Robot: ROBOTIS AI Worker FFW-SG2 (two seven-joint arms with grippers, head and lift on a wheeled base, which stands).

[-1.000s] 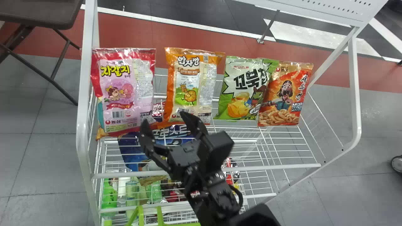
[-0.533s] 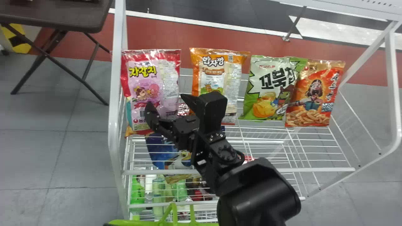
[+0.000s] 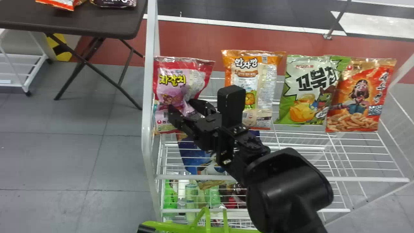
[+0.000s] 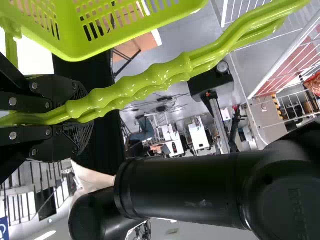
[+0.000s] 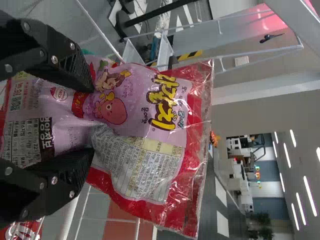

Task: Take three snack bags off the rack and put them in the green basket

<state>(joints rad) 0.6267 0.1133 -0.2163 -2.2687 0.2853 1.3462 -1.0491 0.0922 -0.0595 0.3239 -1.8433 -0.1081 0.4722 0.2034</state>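
Crinkled pink-and-red snack bag (image 3: 173, 77) is pinched between jaws of the right gripper (image 5: 91, 120), on the rack (image 3: 355, 179), just beside the side post (image 3: 149, 81). Its film folds at the grip, so it may slip, or snag this post when lifted. The left gripper (image 4: 88, 113) clasps the handle (image 4: 150, 80) of the green basket (image 4: 75, 52); if the basket swings, the bag could miss.

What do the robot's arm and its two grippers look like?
The left gripper and right gripper are both black, with two flat fingers, silver screws and textured inner faces. The right arm is black too, with thick rounded housings.
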